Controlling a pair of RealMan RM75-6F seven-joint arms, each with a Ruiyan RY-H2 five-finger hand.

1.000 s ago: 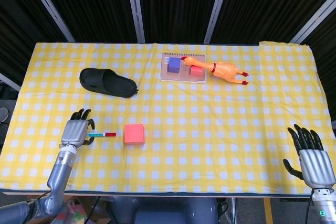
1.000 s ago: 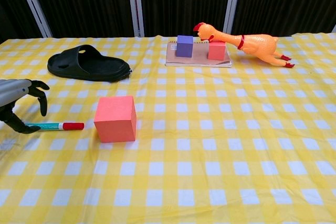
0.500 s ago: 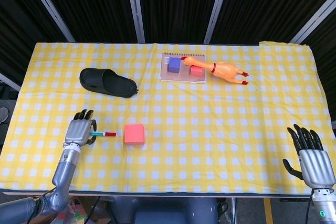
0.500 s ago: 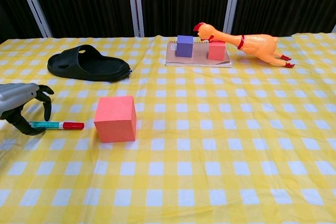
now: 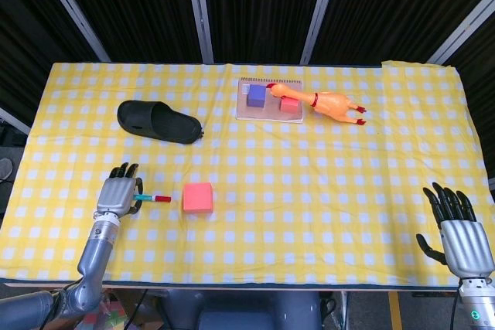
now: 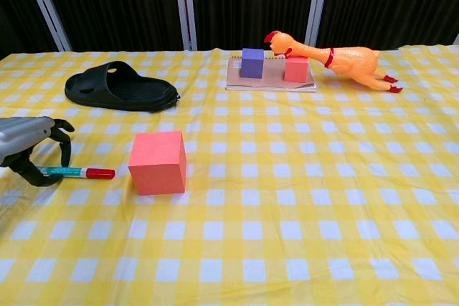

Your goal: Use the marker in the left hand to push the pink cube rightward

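Observation:
The pink cube (image 5: 197, 197) (image 6: 158, 162) sits on the yellow checked cloth at the front left. Just left of it lies the marker (image 5: 155, 199) (image 6: 79, 173), flat on the cloth, red cap toward the cube with a small gap between them. My left hand (image 5: 117, 195) (image 6: 29, 145) arches over the marker's teal end, thumb down beside it and fingers curved above, not closed on it. My right hand (image 5: 456, 229) hovers open at the table's front right corner, far from the cube; the chest view does not show it.
A black slipper (image 5: 158, 121) (image 6: 120, 87) lies behind the cube to the left. At the back centre a notebook (image 5: 269, 113) carries a purple cube (image 5: 257, 95) and a small red cube (image 5: 289, 104), with a rubber chicken (image 5: 332, 103) beside them.
My left hand has slid a little rightward and lower over the marker's teal end, fingers curling closer. The marker, the cube and my right hand have stayed put.

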